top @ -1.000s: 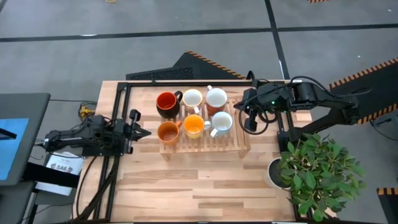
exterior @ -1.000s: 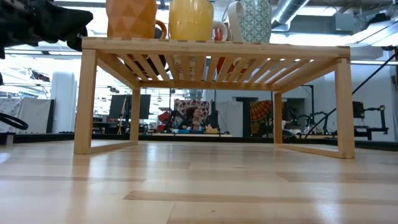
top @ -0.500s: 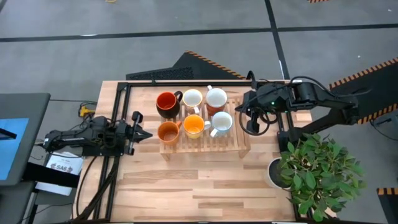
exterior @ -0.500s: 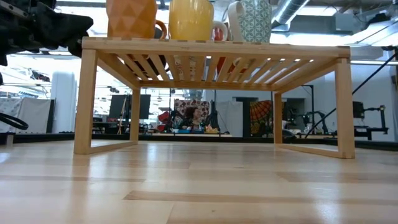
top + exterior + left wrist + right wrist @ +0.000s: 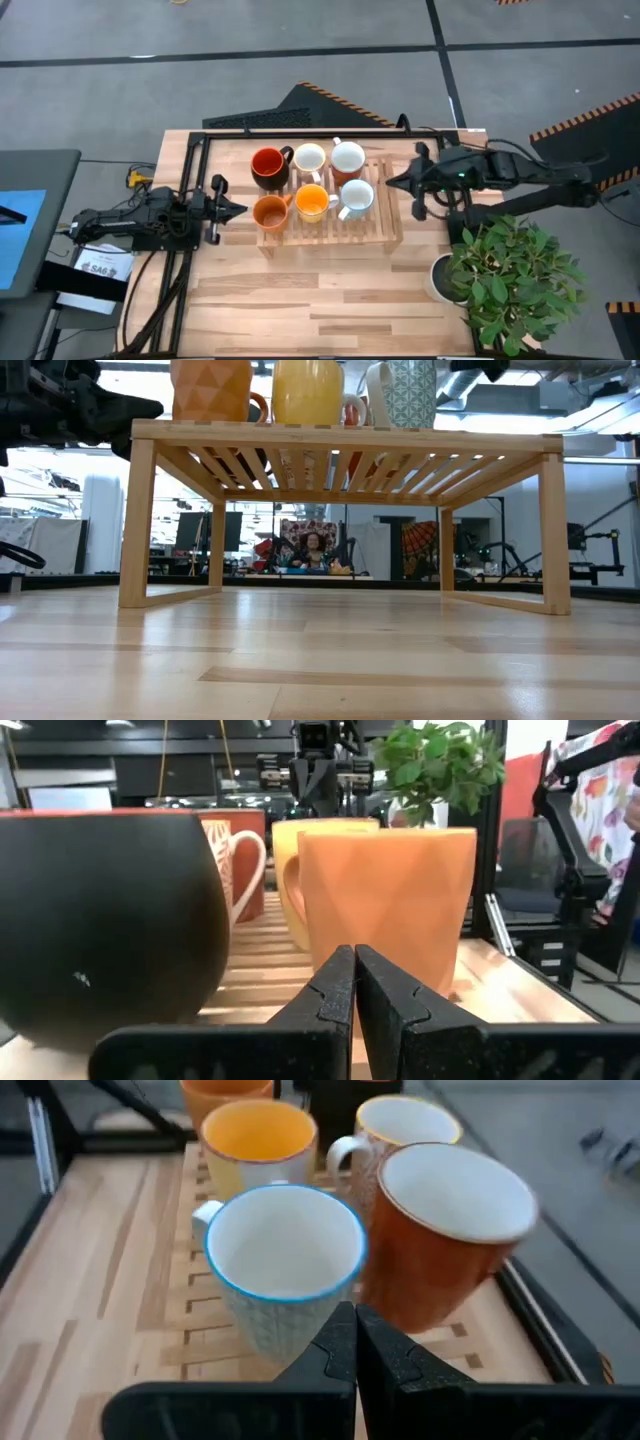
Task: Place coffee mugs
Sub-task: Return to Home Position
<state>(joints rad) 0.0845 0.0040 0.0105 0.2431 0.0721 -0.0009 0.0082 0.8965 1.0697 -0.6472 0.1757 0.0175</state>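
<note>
Six coffee mugs stand on their bases in two rows on a slatted wooden rack [image 5: 385, 228]. The far row holds the dark mug with red inside [image 5: 266, 165], a white one [image 5: 309, 158] and a brown one with white inside [image 5: 348, 158]. The near row holds an orange mug [image 5: 270, 211], a yellow-orange one [image 5: 312, 202] and a pale blue-rimmed one [image 5: 356, 196]. My left gripper [image 5: 240, 209] is shut, level, just left of the orange mug [image 5: 385, 910]. My right gripper [image 5: 392, 181] is shut, right of the pale mug [image 5: 285, 1265], pointing at it.
A potted plant [image 5: 515, 280] in a white pot [image 5: 445, 278] stands at the table's near right corner, close under my right arm. A black frame rail [image 5: 190, 200] runs along the left side. Bare tabletop [image 5: 320, 290] lies between the rack and the near edge.
My left gripper has crept toward the rack. My right gripper has come down a little and turned slightly, pointing at the mugs. The mugs have not moved.
</note>
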